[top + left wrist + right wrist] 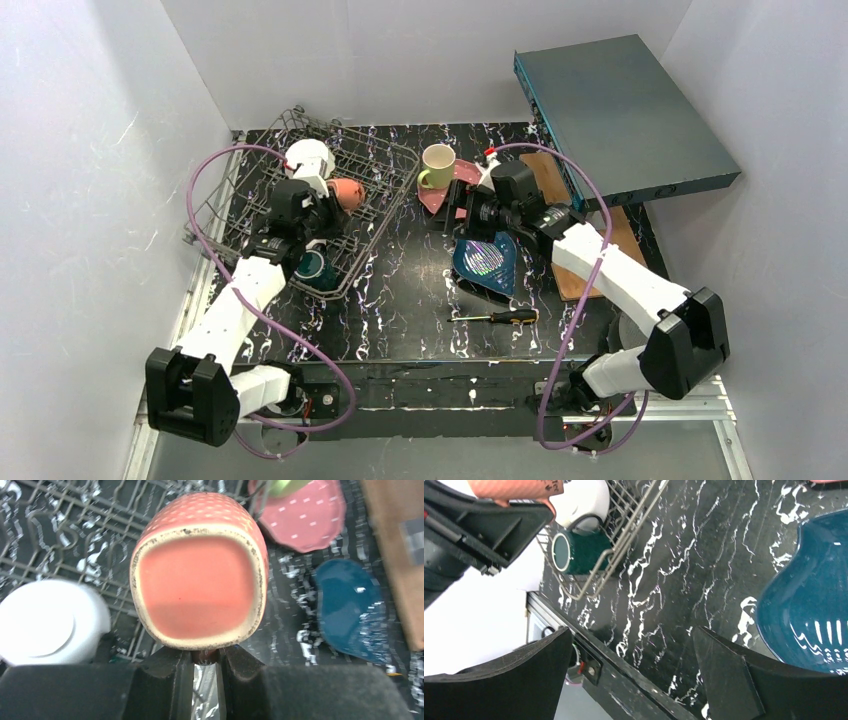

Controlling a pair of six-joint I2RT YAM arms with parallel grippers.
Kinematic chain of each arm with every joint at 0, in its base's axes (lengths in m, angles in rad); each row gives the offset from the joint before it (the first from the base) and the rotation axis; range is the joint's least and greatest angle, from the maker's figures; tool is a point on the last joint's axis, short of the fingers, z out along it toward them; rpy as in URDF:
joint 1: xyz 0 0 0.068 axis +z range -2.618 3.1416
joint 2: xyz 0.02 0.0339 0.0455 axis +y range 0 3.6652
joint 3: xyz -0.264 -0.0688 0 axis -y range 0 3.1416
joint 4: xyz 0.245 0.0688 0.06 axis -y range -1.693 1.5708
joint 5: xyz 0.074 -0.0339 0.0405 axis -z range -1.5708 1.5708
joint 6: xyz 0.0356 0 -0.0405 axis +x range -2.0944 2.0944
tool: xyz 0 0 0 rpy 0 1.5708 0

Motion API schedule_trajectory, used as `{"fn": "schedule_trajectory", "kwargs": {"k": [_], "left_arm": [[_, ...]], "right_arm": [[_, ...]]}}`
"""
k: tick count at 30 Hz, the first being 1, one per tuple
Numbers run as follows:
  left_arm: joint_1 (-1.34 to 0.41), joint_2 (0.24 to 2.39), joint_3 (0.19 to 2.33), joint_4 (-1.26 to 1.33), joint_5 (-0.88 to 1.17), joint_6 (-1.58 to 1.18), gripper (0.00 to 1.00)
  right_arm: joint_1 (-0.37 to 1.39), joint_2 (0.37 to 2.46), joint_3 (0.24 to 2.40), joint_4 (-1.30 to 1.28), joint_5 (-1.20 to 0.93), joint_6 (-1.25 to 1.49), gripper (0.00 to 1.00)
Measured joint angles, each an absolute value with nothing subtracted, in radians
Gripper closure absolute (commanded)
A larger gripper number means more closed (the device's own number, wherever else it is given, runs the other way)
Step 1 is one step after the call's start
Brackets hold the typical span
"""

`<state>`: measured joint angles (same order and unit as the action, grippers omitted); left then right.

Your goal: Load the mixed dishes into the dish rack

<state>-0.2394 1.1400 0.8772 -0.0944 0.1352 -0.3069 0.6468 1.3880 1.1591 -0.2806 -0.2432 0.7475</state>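
The left arm stretches to upper left; left gripper (pixel 205 655) pinches the salmon cup (pixel 197 587) by its handle, seemingly just over the rack (pixel 370 160). The right arm bends to centre, right gripper (pixel 631 635) spread wide by the blue plate (pixel 809 620).

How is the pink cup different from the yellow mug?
The small salmon cup is pinched by the left gripper above the dish rack, tipped sideways; the yellow-green mug stands upright on the pink dotted plate. The mug shows a handle; the cup's is held between the gripper's fingers. Both are empty.
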Motion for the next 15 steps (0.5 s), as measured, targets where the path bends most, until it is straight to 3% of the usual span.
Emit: {"fn": "schedule_trajectory", "kwargs": {"k": [15], "left_arm": [[-0.379, 1.176, 0.875, -0.163, -0.206, -0.164, 1.0]], "right_arm": [[0.662, 1.288, 1.01, -0.262, -0.295, 0.616, 0.02]]}}
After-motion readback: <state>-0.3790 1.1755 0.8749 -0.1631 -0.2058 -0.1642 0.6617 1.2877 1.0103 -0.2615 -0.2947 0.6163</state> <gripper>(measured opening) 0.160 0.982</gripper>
